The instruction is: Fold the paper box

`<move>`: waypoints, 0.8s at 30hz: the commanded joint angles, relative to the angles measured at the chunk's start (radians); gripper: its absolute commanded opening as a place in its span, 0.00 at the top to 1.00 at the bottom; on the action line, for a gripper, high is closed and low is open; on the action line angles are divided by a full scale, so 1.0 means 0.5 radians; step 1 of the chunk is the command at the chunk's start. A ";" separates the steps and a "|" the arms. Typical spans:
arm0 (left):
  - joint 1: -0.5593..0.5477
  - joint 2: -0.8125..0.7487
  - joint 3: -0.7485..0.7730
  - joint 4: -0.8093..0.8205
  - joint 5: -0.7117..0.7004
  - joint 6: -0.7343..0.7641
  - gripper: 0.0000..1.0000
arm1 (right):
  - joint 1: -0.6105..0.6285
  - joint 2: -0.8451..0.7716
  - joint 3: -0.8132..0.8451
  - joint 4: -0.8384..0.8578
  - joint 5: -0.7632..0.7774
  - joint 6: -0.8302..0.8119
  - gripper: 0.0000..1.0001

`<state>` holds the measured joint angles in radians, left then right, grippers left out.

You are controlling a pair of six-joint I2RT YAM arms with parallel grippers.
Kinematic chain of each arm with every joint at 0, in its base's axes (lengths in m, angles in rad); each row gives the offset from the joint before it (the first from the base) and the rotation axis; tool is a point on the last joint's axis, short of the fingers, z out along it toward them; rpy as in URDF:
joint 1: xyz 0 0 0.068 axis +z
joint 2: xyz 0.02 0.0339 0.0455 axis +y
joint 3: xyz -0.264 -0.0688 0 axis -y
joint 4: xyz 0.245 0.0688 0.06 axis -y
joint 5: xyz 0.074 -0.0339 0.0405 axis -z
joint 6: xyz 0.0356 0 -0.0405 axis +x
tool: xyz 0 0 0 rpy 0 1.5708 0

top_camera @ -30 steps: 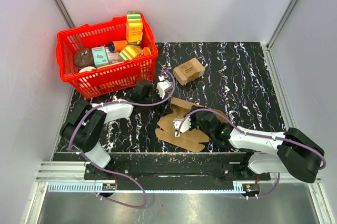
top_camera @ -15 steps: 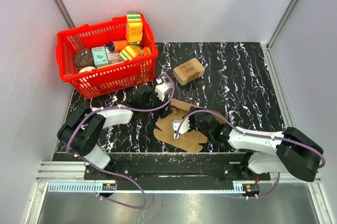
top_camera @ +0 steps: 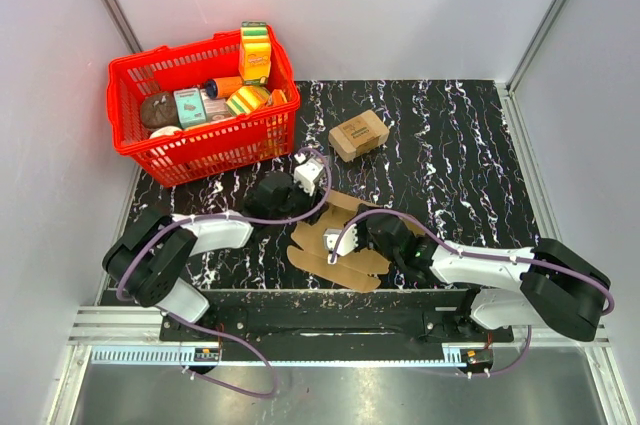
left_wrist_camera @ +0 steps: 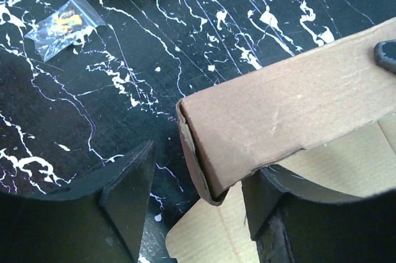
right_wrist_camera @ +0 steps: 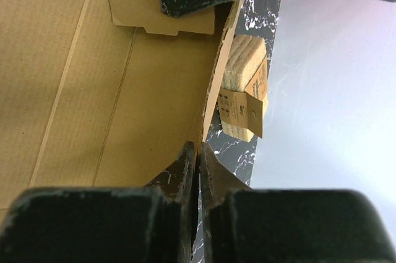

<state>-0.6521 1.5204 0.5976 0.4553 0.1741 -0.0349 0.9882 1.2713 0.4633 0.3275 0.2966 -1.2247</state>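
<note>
Left tool (left_wrist_camera: 198,195) open, fingers (left_wrist_camera: 124,195) either side of a raised wall of the paper box (top_camera: 350,267), right tool (right_wrist_camera: 197,151) closed, seemingly pinching an upright flap, box lying lower centre on the marbled surface (top_camera: 460,155)

Mounted high behind the table (top_camera: 470,145), looking down over all of it; mounted on each wrist, looking forward, close onto the paper box (left_wrist_camera: 272,114), common to all views.
</note>
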 commanded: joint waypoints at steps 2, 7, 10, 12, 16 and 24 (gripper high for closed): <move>-0.064 -0.062 0.001 0.185 -0.222 -0.022 0.42 | 0.033 0.010 -0.006 0.005 -0.050 0.075 0.89; -0.104 -0.065 -0.090 0.316 -0.339 -0.068 0.44 | 0.033 0.007 0.000 0.020 -0.078 0.130 0.89; -0.110 -0.025 -0.131 0.442 -0.339 -0.081 0.44 | 0.036 0.022 0.003 0.026 -0.090 0.148 0.88; -0.110 -0.019 -0.155 0.500 -0.339 -0.080 0.43 | 0.036 0.028 0.003 0.023 -0.096 0.152 0.88; -0.110 -0.019 -0.256 0.721 -0.342 -0.087 0.43 | 0.039 0.031 0.009 0.032 -0.108 0.164 0.88; -0.110 0.027 -0.394 0.997 -0.244 -0.136 0.42 | 0.039 0.035 0.015 0.029 -0.108 0.179 0.88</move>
<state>-0.7036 1.5211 0.4366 0.7803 0.0338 -0.0776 0.9932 1.2770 0.4633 0.3462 0.2756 -1.1667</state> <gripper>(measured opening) 0.573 0.121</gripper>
